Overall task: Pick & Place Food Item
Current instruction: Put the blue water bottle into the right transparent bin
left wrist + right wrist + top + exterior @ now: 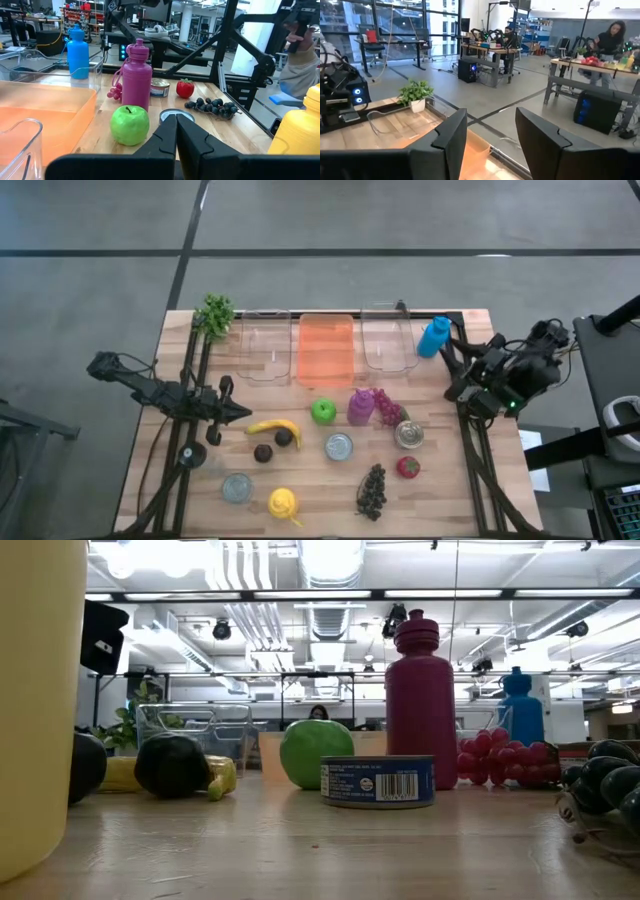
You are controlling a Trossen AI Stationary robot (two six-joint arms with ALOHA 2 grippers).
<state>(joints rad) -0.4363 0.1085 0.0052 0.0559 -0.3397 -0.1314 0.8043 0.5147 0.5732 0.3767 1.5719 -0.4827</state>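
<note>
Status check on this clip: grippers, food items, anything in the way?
Left gripper shut, empty, near the banana. Right gripper open, empty, at the table's right edge by the blue bottle. Green apple untouched. Orange bin unobstructed.

The tin can (378,781) in the low view carries a blue label with a white barcode panel and a small round emblem beside it; the bars show, but no digits or words can be read. The can's label (160,90) in the left wrist view bears print too small to make out. No other text, brand, number or sign is legible anywhere.
</note>
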